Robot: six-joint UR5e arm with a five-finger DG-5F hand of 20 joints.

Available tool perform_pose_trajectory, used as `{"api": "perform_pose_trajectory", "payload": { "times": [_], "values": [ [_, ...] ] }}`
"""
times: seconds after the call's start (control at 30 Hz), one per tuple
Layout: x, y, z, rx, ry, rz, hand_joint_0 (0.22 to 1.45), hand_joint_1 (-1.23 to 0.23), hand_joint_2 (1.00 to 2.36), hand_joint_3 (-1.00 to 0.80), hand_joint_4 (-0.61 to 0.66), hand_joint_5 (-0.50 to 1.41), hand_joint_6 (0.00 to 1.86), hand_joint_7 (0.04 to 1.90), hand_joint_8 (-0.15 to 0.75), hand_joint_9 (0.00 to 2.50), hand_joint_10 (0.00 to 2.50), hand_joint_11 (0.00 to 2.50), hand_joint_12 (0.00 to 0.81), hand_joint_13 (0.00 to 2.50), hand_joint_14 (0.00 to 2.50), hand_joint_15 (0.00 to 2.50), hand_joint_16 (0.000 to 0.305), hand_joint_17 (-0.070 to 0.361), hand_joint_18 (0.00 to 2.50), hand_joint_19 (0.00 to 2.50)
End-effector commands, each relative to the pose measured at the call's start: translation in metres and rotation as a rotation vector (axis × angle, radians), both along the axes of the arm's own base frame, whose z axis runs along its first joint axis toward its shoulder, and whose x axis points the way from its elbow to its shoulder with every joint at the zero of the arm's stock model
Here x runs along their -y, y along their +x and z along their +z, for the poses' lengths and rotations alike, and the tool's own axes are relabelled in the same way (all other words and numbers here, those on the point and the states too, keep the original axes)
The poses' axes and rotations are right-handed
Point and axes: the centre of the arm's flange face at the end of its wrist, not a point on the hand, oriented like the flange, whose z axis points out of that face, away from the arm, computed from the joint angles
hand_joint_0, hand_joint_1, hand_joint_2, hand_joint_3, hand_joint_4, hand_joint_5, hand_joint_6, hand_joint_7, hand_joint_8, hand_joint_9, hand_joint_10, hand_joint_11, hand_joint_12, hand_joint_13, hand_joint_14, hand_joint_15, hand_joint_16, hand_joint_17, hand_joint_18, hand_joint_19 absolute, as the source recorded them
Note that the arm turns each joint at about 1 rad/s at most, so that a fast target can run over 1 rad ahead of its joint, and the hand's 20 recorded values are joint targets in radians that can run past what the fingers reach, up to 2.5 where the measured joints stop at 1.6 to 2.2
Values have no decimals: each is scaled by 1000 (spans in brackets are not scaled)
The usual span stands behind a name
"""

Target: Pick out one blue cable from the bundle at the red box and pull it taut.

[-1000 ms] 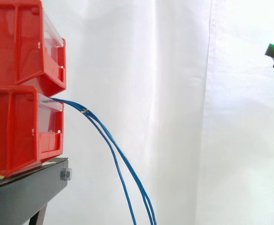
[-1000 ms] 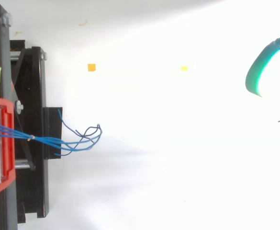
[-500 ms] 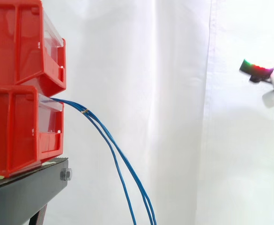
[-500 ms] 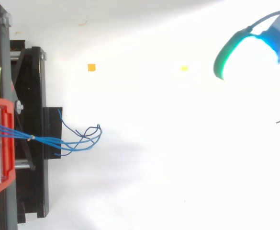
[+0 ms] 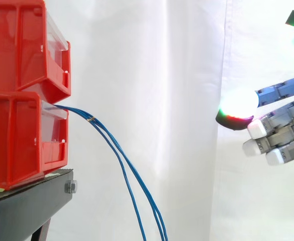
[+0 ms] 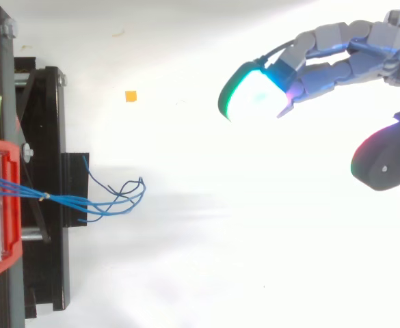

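A bundle of thin blue cables (image 5: 117,153) comes out of the lower red box (image 5: 23,138) and droops down to the floor, where its loose ends (image 6: 117,198) curl beside the black stand. A small tie (image 5: 91,119) binds the bundle near the box. My hand (image 5: 282,123) enters from the right at about the height of the lower box, far from the cables. Its fingers (image 6: 336,51) reach out straight toward the boxes, with the thumb (image 6: 385,158) held apart, and nothing is between them. The hand is open.
A second red box (image 5: 26,47) sits stacked on the lower one, both on a black stand (image 5: 31,206). A white curtain hangs behind. An orange marker (image 6: 130,96) lies on the white floor, which is bare between cables and hand.
The hand has come in from the right edge toward the boxes, leftward and lower in the side view; a second ago only a glowing fingertip showed. The cables have not moved.
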Motion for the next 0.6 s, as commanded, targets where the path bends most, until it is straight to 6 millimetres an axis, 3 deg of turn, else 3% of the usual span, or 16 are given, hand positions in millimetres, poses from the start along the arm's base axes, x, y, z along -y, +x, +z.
{"api": "perform_pose_trajectory", "payload": {
  "times": [0.0,0.33,0.57],
  "values": [
    [2,4,-10,-18,-45,-22,527,-624,1000,-500,159,-224,502,717,245,544,12,333,309,443,6,158,41,92,381,228],
    [-5,23,-38,1,-73,-29,532,-627,1000,-500,164,-222,502,719,248,552,14,335,309,451,7,167,41,91,384,239],
    [-8,29,-33,32,-140,-57,534,-626,1000,-500,165,-221,502,719,251,567,13,353,308,462,7,178,40,91,387,238]
  ]
}}
